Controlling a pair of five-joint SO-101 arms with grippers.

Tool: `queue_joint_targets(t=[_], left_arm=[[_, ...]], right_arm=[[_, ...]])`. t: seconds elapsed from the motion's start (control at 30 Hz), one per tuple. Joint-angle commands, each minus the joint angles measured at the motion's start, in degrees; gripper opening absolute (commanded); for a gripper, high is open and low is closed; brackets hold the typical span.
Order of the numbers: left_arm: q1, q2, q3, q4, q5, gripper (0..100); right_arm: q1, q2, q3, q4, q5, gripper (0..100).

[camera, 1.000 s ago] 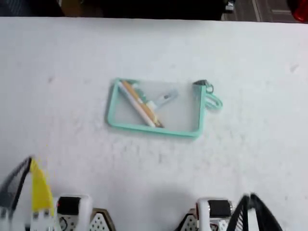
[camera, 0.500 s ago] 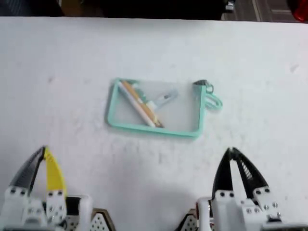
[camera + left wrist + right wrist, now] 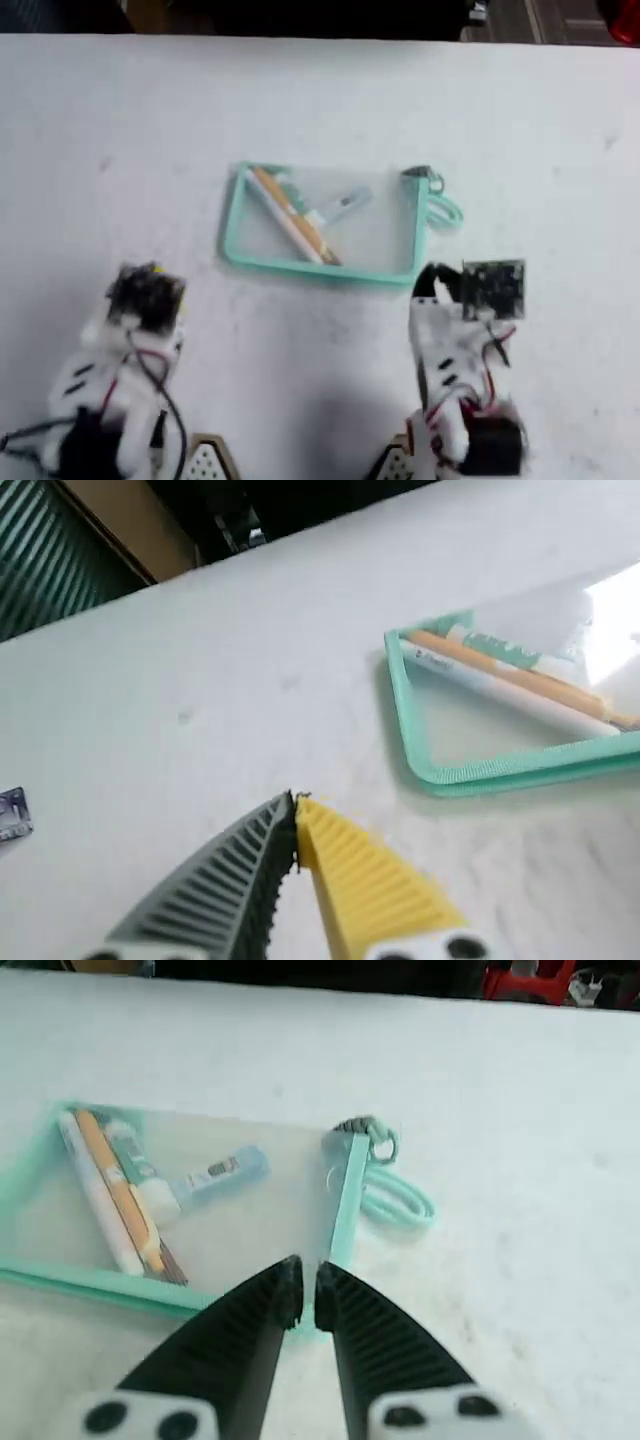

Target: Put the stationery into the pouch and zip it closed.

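A clear pouch [image 3: 320, 225] with a mint-green zip border lies flat at the middle of the white table. Inside it are an orange pencil [image 3: 290, 215], a white pen beside it and a small blue-and-white piece [image 3: 345, 203]. The zip pull [image 3: 418, 176] and a green loop strap [image 3: 445, 210] are at the pouch's right end. My left gripper [image 3: 296, 802], grey and yellow, is shut and empty, short of the pouch's [image 3: 500, 720] left end. My right gripper [image 3: 305, 1282] is shut and empty, its tips over the pouch's [image 3: 200, 1200] near right corner.
Both arm bases stand at the near table edge, the left arm [image 3: 145, 300] and the right arm [image 3: 470, 300] rising from them. The far table edge [image 3: 320, 38] borders a dark room. A small purple thing [image 3: 12, 815] lies off to the side.
Both arms have swung forward from the near edge toward the pouch, the right one up to its near right corner. The pouch has not moved.
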Motion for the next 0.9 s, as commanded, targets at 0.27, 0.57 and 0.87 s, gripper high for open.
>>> queue_joint_targets(t=[0.27, 0.57, 0.87], left_arm=[[0.48, 0.4, 26.64, -25.23, 0.88, 3], [0.75, 0.22, 26.46, -13.8, 0.88, 3], [0.75, 0.22, 26.46, -1.32, 0.88, 3]], right_arm=[[0.31, -0.13, 19.87, -14.99, 0.0, 1.8], [0.22, 0.04, 19.87, -6.55, 0.44, 1.8], [0.22, -0.13, 19.87, -3.65, 0.53, 1.8]])
